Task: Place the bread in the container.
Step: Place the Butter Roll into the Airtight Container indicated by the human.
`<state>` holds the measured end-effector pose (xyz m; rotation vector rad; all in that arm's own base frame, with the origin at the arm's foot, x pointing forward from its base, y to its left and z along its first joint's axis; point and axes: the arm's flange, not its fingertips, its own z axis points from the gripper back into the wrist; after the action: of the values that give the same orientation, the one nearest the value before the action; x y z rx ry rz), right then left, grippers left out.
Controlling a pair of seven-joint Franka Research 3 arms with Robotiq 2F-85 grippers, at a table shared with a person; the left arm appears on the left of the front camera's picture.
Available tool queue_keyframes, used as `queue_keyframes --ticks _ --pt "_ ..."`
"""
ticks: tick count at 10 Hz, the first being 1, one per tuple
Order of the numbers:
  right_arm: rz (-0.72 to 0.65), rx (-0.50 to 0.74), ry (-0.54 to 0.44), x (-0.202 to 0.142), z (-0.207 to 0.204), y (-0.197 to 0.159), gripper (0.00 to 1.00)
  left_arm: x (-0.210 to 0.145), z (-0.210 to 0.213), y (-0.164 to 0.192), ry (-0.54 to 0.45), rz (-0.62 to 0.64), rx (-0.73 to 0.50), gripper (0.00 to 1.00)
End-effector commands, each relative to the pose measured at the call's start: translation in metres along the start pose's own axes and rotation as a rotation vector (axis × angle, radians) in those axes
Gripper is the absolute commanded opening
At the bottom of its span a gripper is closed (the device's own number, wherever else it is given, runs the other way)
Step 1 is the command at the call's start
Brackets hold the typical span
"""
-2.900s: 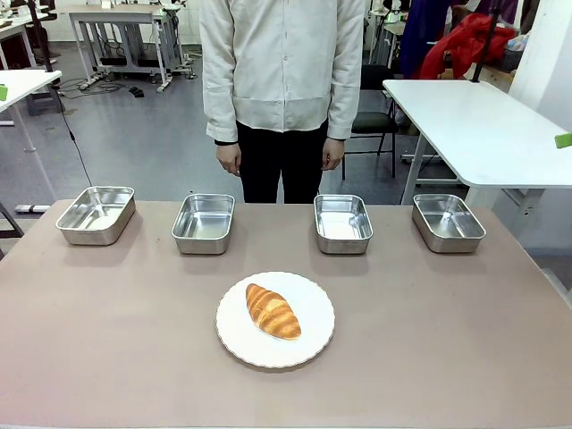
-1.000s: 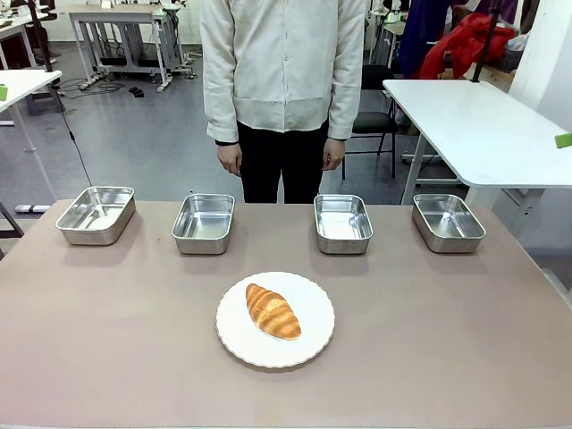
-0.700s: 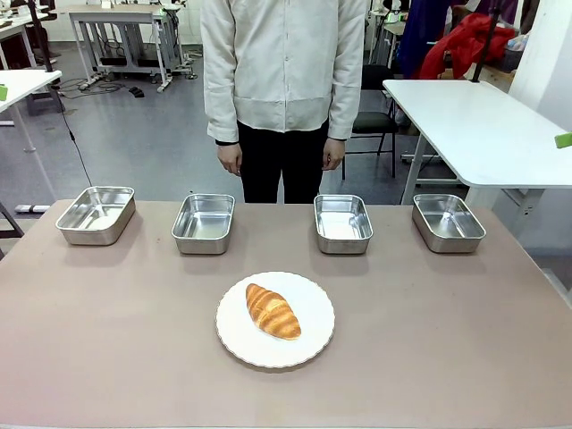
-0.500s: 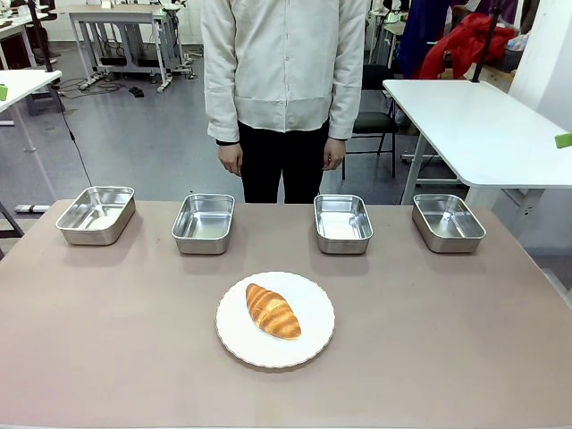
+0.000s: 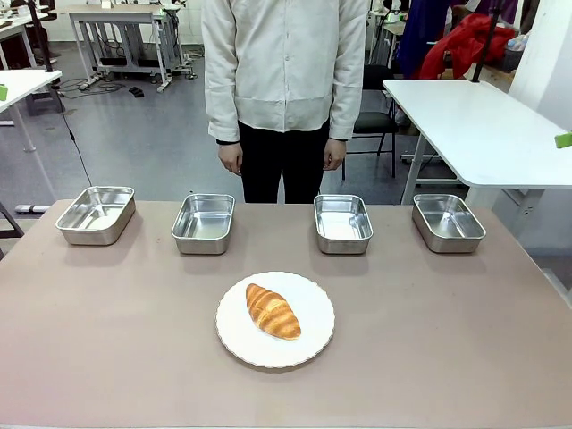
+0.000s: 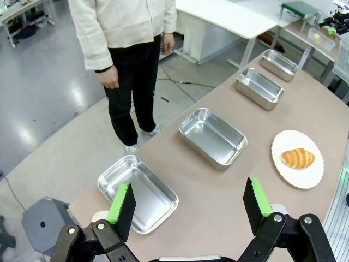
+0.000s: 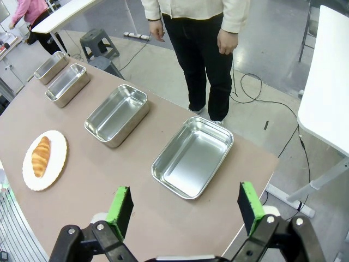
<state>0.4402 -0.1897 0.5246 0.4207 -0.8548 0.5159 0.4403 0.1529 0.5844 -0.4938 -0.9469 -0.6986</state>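
Brown table (image 5: 107, 357), grey workshop floor (image 5: 134, 134); croissant (image 5: 273, 310) on scalloped plate (image 5: 315, 336), four steel trays (image 5: 204, 223) beyond it; left gripper (image 6: 188, 202), right gripper (image 7: 184, 207) agape.

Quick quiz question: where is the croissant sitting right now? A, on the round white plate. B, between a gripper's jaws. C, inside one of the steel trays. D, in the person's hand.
A: the croissant lies on the round white plate, with nothing gripping or holding it.
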Motion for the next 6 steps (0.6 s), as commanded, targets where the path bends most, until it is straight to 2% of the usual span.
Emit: queue_keyframes --ticks 1,6 --pt "0.000 0.006 -0.018 0.0009 -0.0014 -0.0010 1.00 0.0013 0.0006 0.0000 -0.013 -0.004 -0.009 1.00" --pt "0.000 0.006 -0.018 0.0009 -0.0014 -0.0010 1.00 0.0013 0.0006 0.0000 -0.013 -0.004 -0.009 1.00"
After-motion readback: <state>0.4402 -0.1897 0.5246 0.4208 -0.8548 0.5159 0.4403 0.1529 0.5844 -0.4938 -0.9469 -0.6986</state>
